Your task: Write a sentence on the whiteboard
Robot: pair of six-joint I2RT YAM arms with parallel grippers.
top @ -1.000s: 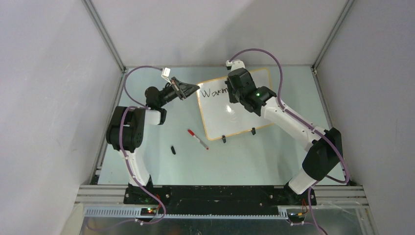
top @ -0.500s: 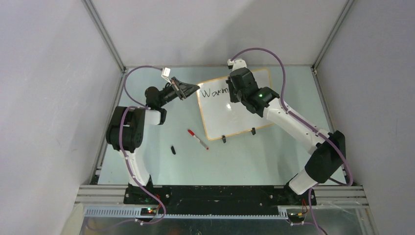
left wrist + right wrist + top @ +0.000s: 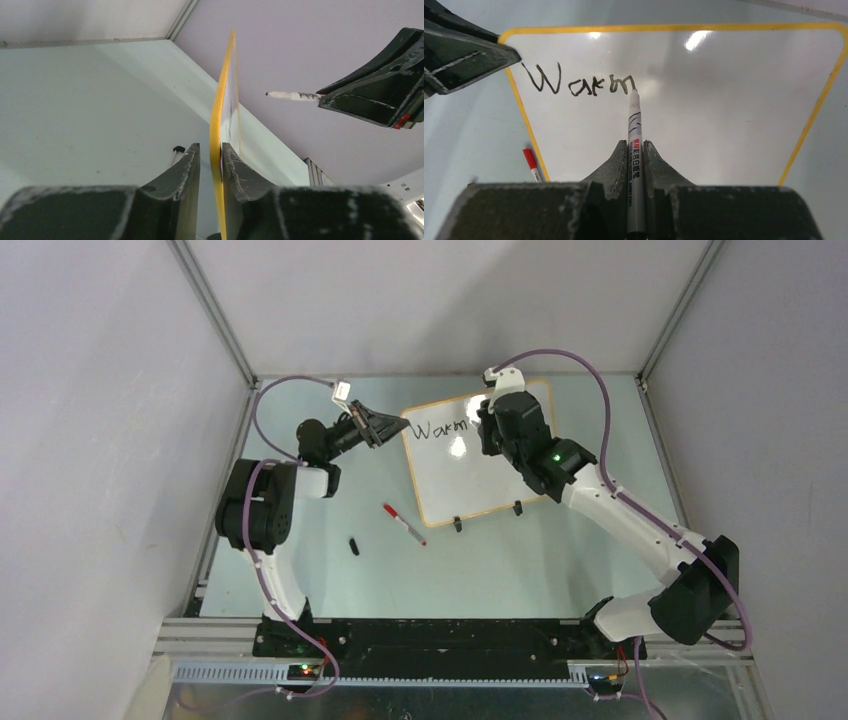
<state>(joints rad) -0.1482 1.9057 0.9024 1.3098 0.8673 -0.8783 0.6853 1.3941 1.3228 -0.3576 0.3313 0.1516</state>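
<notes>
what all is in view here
whiteboard: 1, white, orange-yellow frame, far half of the table
writing: 1 word, black, "Warm", board's top left
black marker: 1, pale barrel, in the right gripper, tip by the last letter
red marker: 1, white, red cap, table, by the board's near-left corner
small black piece: 1, table, nearer than red marker
left gripper: 1, dark, astride the board's left edge, slightly open
right gripper: 1, dark, shut on the black marker

Lighting's bright and even from overhead, so shadows on the table (image 3: 560, 550) stay soft. The glossy whiteboard (image 3: 455, 485) catches a white glare spot, plus two near its top edge in the right wrist view. Up close the fingers (image 3: 611, 170) go blurry, though the marker (image 3: 634, 145) print stays readable
</notes>
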